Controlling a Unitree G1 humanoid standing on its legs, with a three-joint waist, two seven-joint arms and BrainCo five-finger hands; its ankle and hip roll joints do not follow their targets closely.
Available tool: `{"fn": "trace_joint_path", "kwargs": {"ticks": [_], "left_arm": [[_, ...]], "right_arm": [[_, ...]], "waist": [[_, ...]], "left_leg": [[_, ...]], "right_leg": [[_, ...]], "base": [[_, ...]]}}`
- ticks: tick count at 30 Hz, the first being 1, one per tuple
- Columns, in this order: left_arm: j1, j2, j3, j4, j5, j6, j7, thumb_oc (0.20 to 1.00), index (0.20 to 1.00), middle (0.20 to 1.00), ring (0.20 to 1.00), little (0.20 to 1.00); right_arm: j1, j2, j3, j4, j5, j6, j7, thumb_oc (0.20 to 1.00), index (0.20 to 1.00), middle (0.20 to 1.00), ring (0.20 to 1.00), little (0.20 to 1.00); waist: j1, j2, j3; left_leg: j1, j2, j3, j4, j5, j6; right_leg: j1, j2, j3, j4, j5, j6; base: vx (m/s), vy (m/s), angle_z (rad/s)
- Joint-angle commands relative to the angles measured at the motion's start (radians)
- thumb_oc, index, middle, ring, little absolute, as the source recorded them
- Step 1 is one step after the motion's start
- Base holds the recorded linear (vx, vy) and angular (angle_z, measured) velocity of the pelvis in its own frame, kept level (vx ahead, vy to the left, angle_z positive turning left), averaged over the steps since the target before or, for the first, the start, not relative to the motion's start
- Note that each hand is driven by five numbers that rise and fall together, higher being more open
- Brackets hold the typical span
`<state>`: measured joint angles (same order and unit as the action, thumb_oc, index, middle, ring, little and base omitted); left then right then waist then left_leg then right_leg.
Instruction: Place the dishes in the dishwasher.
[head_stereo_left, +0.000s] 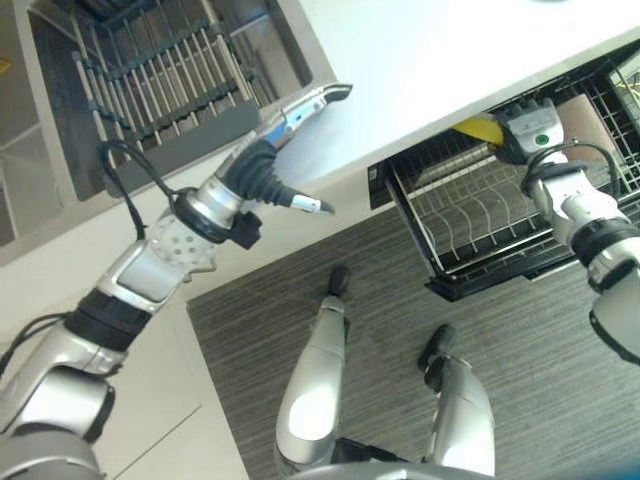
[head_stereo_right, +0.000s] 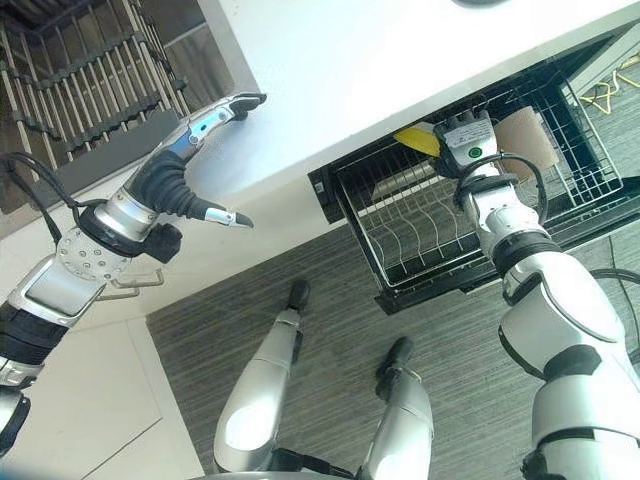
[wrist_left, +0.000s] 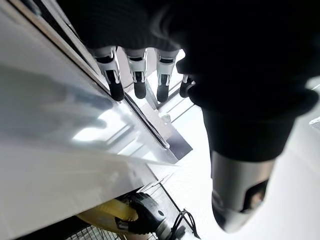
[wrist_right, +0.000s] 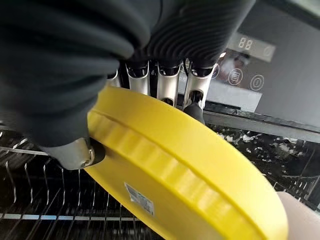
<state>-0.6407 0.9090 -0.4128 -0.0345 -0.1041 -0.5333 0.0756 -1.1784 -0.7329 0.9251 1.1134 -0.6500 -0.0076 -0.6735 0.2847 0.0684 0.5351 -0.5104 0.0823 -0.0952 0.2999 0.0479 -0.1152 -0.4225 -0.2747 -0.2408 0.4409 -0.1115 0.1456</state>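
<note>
The right hand (wrist_right: 90, 75) is gripping a yellow plate (wrist_right: 185, 170) over the dishwasher rack (head_stereo_right: 420, 240), by its edge (loading step). Next it needs lowering upright between the tines. The left hand (head_stereo_left: 290, 120) is hovering open over the counter (head_stereo_left: 450, 60).

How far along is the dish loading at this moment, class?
Done: the dishwasher rack is pulled out, and a pinkish dish already sits in it. In hand: the right hand grips a yellow plate over the rack, not yet released. Left: slotting that plate in. The left hand rests open at the counter edge.
</note>
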Motion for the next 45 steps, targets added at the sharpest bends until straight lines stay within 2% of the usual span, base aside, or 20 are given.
{"fn": "trace_joint_path", "kwargs": {"ticks": [1,5,10,15,25,28,36,37,38,39,40,42,43,45], "left_arm": [[0.002,-0.055,-0.023,-0.008,0.013,0.002,0.051,1.000,1.000,1.000,1.000,1.000],[0.009,-0.051,-0.021,-0.020,0.014,0.012,0.070,1.000,1.000,1.000,1.000,1.000],[-0.014,-0.049,-0.040,-0.019,0.034,0.009,0.088,1.000,1.000,1.000,1.000,1.000],[-0.024,-0.061,-0.031,-0.030,0.069,0.025,0.105,1.000,1.000,1.000,1.000,1.000],[-0.040,-0.055,-0.021,-0.041,0.077,0.022,0.106,1.000,1.000,1.000,1.000,1.000],[-0.043,-0.059,-0.023,-0.044,0.087,0.023,0.105,1.000,1.000,1.000,1.000,1.000],[-0.047,-0.078,-0.015,-0.069,0.091,0.036,0.077,1.000,1.000,1.000,1.000,1.000],[-0.046,-0.078,-0.013,-0.068,0.090,0.035,0.074,1.000,1.000,1.000,1.000,1.000],[-0.043,-0.078,-0.009,-0.071,0.090,0.035,0.071,1.000,1.000,1.000,1.000,1.000],[-0.039,-0.085,-0.002,-0.075,0.093,0.042,0.064,1.000,1.000,1.000,1.000,1.000],[-0.036,-0.089,0.001,-0.078,0.097,0.044,0.058,1.000,1.000,1.000,1.000,1.000],[-0.043,-0.105,0.005,-0.087,0.101,0.059,0.045,1.000,1.000,1.000,1.000,1.000],[-0.052,-0.111,0.010,-0.087,0.095,0.063,0.027,1.000,1.000,1.000,1.000,1.000],[-0.049,-0.122,0.022,-0.095,0.095,0.066,0.008,1.000,1.000,1.000,1.000,1.000]], "right_arm": [[-0.125,-0.032,-0.056,-0.015,0.008,0.048,-0.149,0.200,0.200,0.200,0.200,0.200],[-0.126,-0.037,-0.009,-0.063,-0.024,0.027,-0.119,0.200,0.200,0.200,0.200,0.200],[-0.132,0.003,0.031,-0.080,-0.040,0.041,-0.171,0.200,0.200,0.200,0.200,0.200],[-0.128,0.039,0.025,-0.093,-0.032,0.072,-0.168,0.200,0.200,0.200,0.200,0.200],[-0.111,0.061,0.011,-0.024,-0.018,0.046,-0.175,0.200,0.200,0.200,0.200,0.200],[-0.104,0.077,0.002,0.001,0.009,0.016,-0.142,0.200,0.200,0.200,0.200,0.200],[-0.089,0.137,-0.030,0.066,0.170,-0.103,0.063,0.200,0.200,0.200,0.200,0.200],[-0.087,0.137,-0.033,0.067,0.175,-0.104,0.065,0.285,0.285,0.285,0.285,0.285],[-0.081,0.137,-0.040,0.065,0.199,-0.097,0.081,1.000,1.000,1.000,1.000,1.000],[-0.069,0.151,-0.068,0.076,0.327,0.014,0.208,1.000,1.000,1.000,1.000,1.000],[-0.058,0.157,-0.083,0.090,0.358,0.069,0.267,1.000,1.000,1.000,1.000,1.000],[-0.034,0.191,-0.119,0.141,0.368,0.048,0.323,1.000,1.000,1.000,1.000,1.000],[-0.047,0.211,-0.141,0.160,0.423,0.076,0.411,1.000,1.000,1.000,1.000,1.000],[-0.042,0.223,-0.157,0.190,0.473,0.074,0.496,1.000,1.000,1.000,1.000,1.000]], "waist": [[-0.001,-0.002,-0.015],[-0.007,0.002,-0.015],[-0.002,-0.001,-0.015],[-0.004,0.005,-0.015],[0.002,0.019,-0.015],[0.004,0.023,-0.015],[0.018,0.045,-0.015],[0.017,0.046,-0.015],[0.016,0.046,-0.015],[0.014,0.046,-0.015],[0.014,0.045,-0.015],[0.017,0.048,-0.015],[0.021,0.049,-0.015],[0.023,0.050,-0.015]], "left_leg": [[-0.024,-0.092,-0.003,-0.032,0.001,0.111],[-0.047,-0.088,0.003,-0.030,0.003,0.109],[-0.072,-0.084,0.003,-0.025,0.005,0.108],[-0.102,-0.081,0.001,-0.019,0.008,0.105],[-0.139,-0.083,0.000,-0.014,0.015,0.102],[-0.147,-0.082,-0.002,-0.010,0.016,0.101],[-0.166,-0.087,-0.011,-0.011,0.026,0.099],[-0.168,-0.087,-0.011,-0.009,0.026,0.099],[-0.171,-0.087,-0.012,-0.007,0.026,0.099],[-0.171,-0.084,-0.011,-0.008,0.027,0.098],[-0.171,-0.084,-0.011,-0.009,0.026,0.098],[-0.171,-0.083,-0.012,-0.013,0.027,0.098],[-0.171,-0.085,-0.014,-0.012,0.027,0.098],[-0.169,-0.084,-0.014,-0.014,0.030,0.097]], "right_leg": [[-0.042,0.069,-0.057,0.093,-0.005,-0.059],[-0.068,0.068,-0.049,0.098,-0.008,-0.060],[-0.090,0.069,-0.053,0.102,-0.005,-0.059],[-0.123,0.072,-0.046,0.116,-0.010,-0.062],[-0.157,0.065,-0.046,0.122,-0.006,-0.057],[-0.167,0.064,-0.045,0.129,-0.006,-0.056],[-0.191,0.059,-0.047,0.144,-0.008,-0.058],[-0.193,0.059,-0.046,0.147,-0.008,-0.058],[-0.196,0.059,-0.045,0.150,-0.009,-0.058],[-0.199,0.061,-0.041,0.152,-0.009,-0.059],[-0.198,0.062,-0.041,0.150,-0.010,-0.060],[-0.198,0.062,-0.043,0.149,-0.010,-0.061],[-0.197,0.061,-0.045,0.151,-0.011,-0.062],[-0.197,0.062,-0.045,0.154,-0.011,-0.063]], "base": [[-0.04,0.060,-0.05],[-0.02,0.028,-0.03],[-0.01,0.000,0.00],[-0.01,0.007,0.00],[0.00,0.000,0.00],[0.00,0.000,0.00],[0.00,0.000,0.00],[0.00,0.000,0.00],[0.00,0.000,0.00],[0.00,0.000,0.00],[0.00,0.000,0.00],[0.01,-0.017,0.00],[0.01,-0.033,0.01],[0.01,-0.018,0.03]]}}
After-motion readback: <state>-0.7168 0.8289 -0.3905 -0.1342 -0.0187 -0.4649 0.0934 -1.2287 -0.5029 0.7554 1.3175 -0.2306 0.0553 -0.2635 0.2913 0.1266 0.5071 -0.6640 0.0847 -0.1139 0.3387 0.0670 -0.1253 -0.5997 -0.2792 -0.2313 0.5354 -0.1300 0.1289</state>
